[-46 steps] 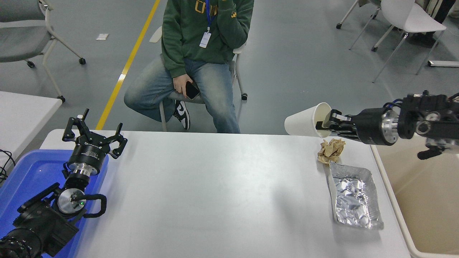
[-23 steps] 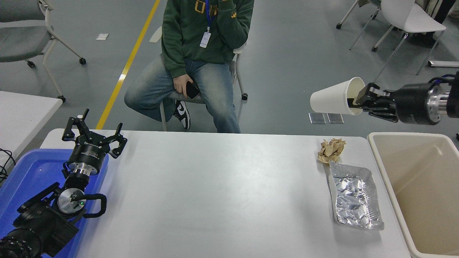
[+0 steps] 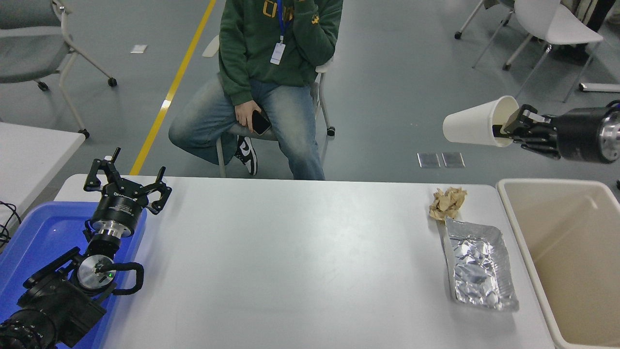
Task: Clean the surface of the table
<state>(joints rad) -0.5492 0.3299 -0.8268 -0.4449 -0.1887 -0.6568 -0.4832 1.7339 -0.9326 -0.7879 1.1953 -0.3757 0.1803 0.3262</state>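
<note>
Right gripper (image 3: pixel 508 128), clamped on the white paper cup's (image 3: pixel 472 128) rim, has carried it toward the beige bin (image 3: pixel 542 252); crumpled brown paper (image 3: pixel 448 202) and foil tray (image 3: pixel 477 269) remain.

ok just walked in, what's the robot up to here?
It is clearing trash off the white table. The right pincer holds a white paper cup on its side in the air, beyond the table's far right corner and near the beige bin. A crumpled brown paper and a foil tray are on the table. The left pincer sits parked, open, by the blue tray. A person sits opposite.
</note>
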